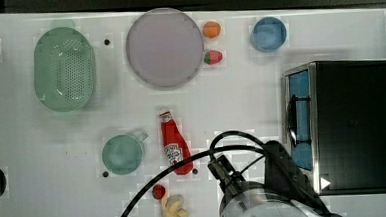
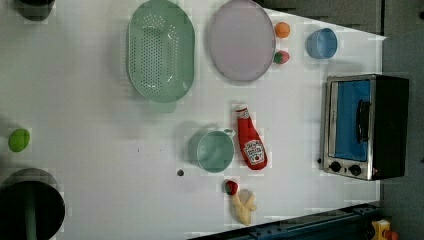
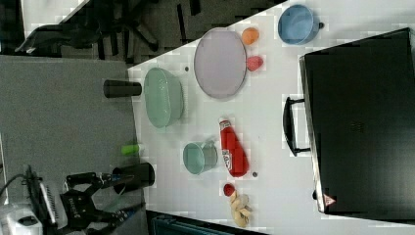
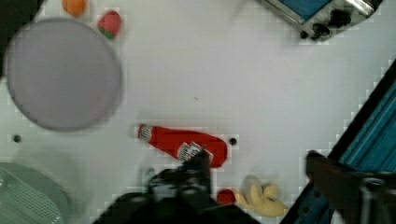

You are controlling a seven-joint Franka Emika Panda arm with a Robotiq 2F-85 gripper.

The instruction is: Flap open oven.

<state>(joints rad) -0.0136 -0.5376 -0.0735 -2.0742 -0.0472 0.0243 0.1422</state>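
Observation:
The oven (image 1: 354, 125) stands at the top view's right edge, black on top, with a silver front facing the table's middle. Its bluish glass door (image 2: 353, 120) stands upright and shut, the dark bar handle (image 2: 362, 121) across it and black knobs (image 2: 345, 167) beside it. The handle (image 3: 288, 126) juts out toward the table in the right view. My arm (image 1: 255, 195) hangs over the table's near edge, a short way from the oven's knob end. My gripper (image 4: 261, 170) is open and holds nothing, high above the ketchup bottle and banana. The oven's knob corner (image 4: 327, 18) lies far from the fingers (image 4: 203, 163).
A ketchup bottle (image 1: 174, 144) lies mid-table beside a teal cup (image 1: 122, 154). A banana (image 1: 174, 212) and a small red fruit (image 1: 159, 191) sit near the arm. Farther off are a green colander (image 1: 65, 68), a lilac plate (image 1: 164, 47), a blue bowl (image 1: 268, 33), an orange (image 1: 211, 29) and a strawberry (image 1: 213, 57).

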